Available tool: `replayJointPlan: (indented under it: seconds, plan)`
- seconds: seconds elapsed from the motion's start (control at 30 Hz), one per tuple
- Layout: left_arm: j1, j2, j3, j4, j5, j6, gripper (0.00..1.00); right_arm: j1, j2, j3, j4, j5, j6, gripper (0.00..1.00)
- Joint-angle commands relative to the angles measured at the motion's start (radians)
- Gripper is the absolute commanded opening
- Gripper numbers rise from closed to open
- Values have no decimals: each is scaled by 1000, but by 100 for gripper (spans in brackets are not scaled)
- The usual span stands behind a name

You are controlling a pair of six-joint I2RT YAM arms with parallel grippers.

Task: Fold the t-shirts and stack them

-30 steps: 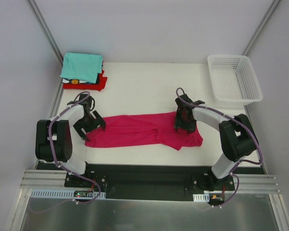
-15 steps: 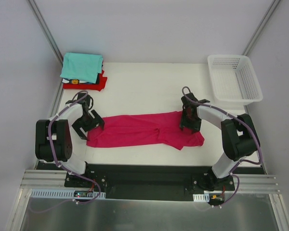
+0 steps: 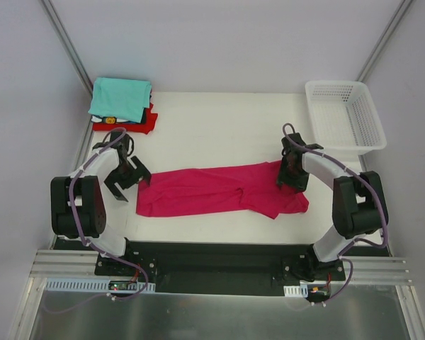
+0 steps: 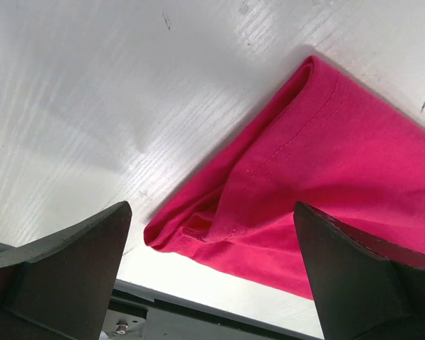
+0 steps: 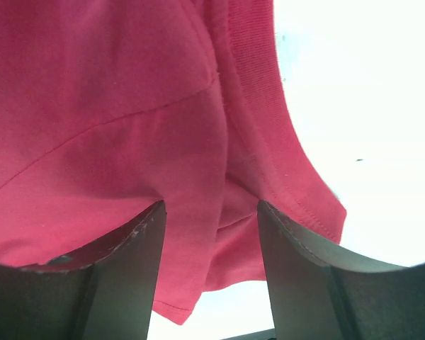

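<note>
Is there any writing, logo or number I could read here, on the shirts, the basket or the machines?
No text can be read in any view.
On the dark shirt under the teal shirt: a small yellow-orange print, too small to read.
On the pink shirt, the white basket, the left arm and the right arm: no lettering visible.

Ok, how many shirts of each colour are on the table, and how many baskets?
Pink shirt: 1
Teal shirt: 1
Red shirt: 1
Dark shirt: 1
Basket: 1
Total: 5
</note>
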Motion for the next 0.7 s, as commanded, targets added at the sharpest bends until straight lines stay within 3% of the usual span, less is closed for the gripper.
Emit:
replayJointPlan:
  seconds: [0.0,0.17,0.4,0.5,0.67]
  plan:
    - [11,-25,40,-59,-14,19,99,-19,-65,45,-64,5,-39,57]
    - [-18,-88,66,-67,-1,54,99,3,-205,61,-78,-137,-36,56]
    - [-216,16,184,-140,-68,158,99,112,-285,82,-115,-176,9,57]
    - [-290,107,218,-169,-53,186,99,115,-265,58,-92,-230,29,57]
    - [-322,185,192,-169,-31,179,99,119,-172,6,-46,-266,26,56]
